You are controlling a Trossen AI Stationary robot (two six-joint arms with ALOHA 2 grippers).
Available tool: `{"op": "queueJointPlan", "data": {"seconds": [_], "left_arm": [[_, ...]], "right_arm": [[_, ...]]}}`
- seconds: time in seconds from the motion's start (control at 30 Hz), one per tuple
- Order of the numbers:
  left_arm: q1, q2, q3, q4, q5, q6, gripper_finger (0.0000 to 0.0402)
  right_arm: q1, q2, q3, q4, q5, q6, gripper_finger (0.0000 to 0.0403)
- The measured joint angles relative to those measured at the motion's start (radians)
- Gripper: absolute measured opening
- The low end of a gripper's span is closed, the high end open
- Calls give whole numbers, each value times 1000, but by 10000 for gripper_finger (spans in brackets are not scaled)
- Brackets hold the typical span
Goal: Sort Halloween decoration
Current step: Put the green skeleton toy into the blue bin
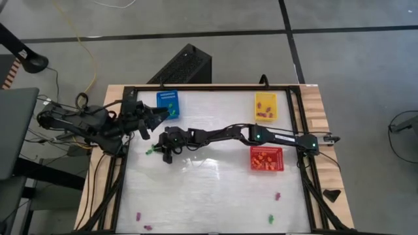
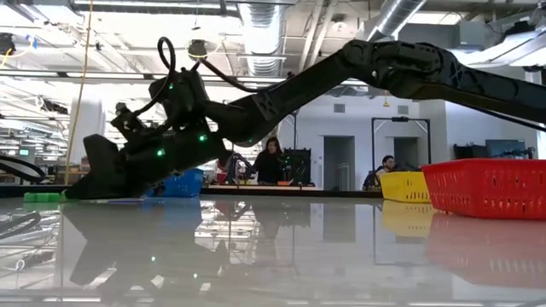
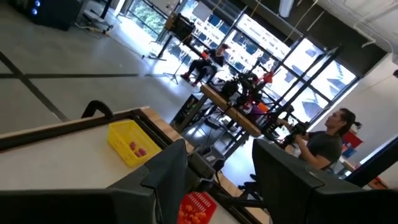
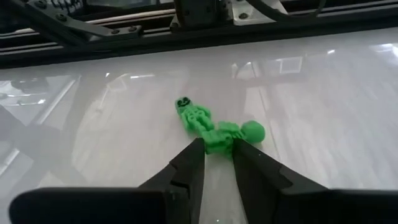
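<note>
Two small green figures (image 4: 198,117) lie side by side on the white table near its left edge, seen as a green speck (image 1: 149,152) in the high view. My right gripper (image 4: 217,149) reaches across the table and sits low over them, part open around the nearer green figure (image 4: 219,138). My left gripper (image 3: 217,180) is open and holds nothing. It hovers beside the blue basket (image 1: 168,104). More purple and green pieces (image 1: 277,195) lie near the table's near edge. My right gripper is about to close its two fingertips on the near end of a green figure (image 4: 217,142). It comes at the figure slanting down from the table's right side. The figure lies flat on the table, its round head (image 4: 252,130) sticking out to one side.
A yellow basket (image 1: 266,106) with purple pieces stands at the far right, and a red basket (image 1: 266,158) with orange pieces stands below it. The blue basket holds green pieces. Loose pieces (image 1: 138,215) lie near the near-left corner. People sit in the room beyond the table.
</note>
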Motion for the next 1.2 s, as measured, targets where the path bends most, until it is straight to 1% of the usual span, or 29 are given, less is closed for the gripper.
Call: {"op": "queueJointPlan", "data": {"seconds": [0.17,0.23,0.3,0.4,0.43,0.6,0.67,0.8,0.9,0.97,1.03,1.13,1.2], "left_arm": [[0,23,1,-4,-20,-12,174],[1,30,1,-9,-24,-21,174],[2,43,1,-3,-24,-31,174],[4,53,1,-4,-24,-38,174],[5,57,1,3,-26,-43,174],[6,59,1,31,-24,-37,174],[6,59,1,51,-25,-28,174],[-3,51,1,121,3,36,174],[-22,45,1,144,18,67,174],[-50,42,1,101,35,40,174],[-96,40,1,6,62,-26,174],[-208,54,1,-274,54,-217,174],[-290,88,1,-501,9,-402,174]], "right_arm": [[0,0,0,-7,23,1,119],[0,0,0,-34,40,0,114],[0,-1,1,-72,53,0,94],[0,-4,3,-117,55,0,32],[-1,-4,4,-127,54,-2,20],[0,-22,3,-174,77,25,18],[0,-48,2,-243,74,21,18],[-1,-130,-4,-436,77,-52,18],[-2,-203,-6,-601,111,-103,18],[-5,-262,-5,-757,134,-115,18],[-13,-315,-2,-921,137,-127,23],[-32,-360,-2,-1192,175,-132,59],[-52,-377,-4,-1357,224,-133,84]]}}
